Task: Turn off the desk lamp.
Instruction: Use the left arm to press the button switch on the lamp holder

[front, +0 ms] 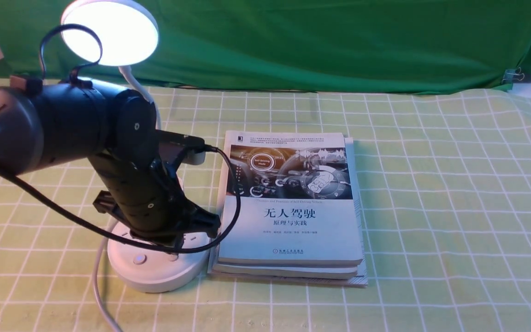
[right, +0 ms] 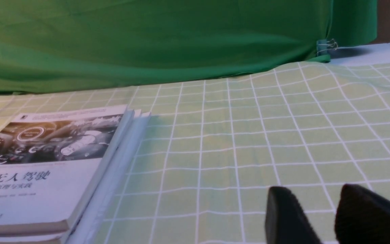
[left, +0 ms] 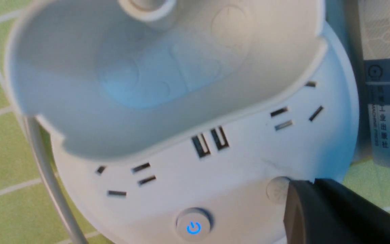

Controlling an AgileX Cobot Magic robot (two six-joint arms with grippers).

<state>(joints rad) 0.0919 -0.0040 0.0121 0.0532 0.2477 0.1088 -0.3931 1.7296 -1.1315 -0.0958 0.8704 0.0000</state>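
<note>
The white desk lamp stands at the left; its round disc head (front: 111, 32) is lit and glows bright. Its round base (front: 155, 272) has sockets, a cup holder (left: 147, 84), a power button (left: 193, 227) lit blue and a second grey round button (left: 275, 189). My left gripper (front: 178, 244) is shut, its tip (left: 303, 185) down on the base at the edge of the grey button, partly covering it. My right gripper (right: 317, 198) is open and empty, low over the checked cloth; it does not show in the front view.
A stack of books (front: 293, 207) lies right beside the lamp base, also in the right wrist view (right: 46, 162). The lamp's white cord (front: 102, 299) runs off the front edge. A green backdrop (front: 316, 41) closes the far side. Green checked cloth (front: 454, 207) covers the table.
</note>
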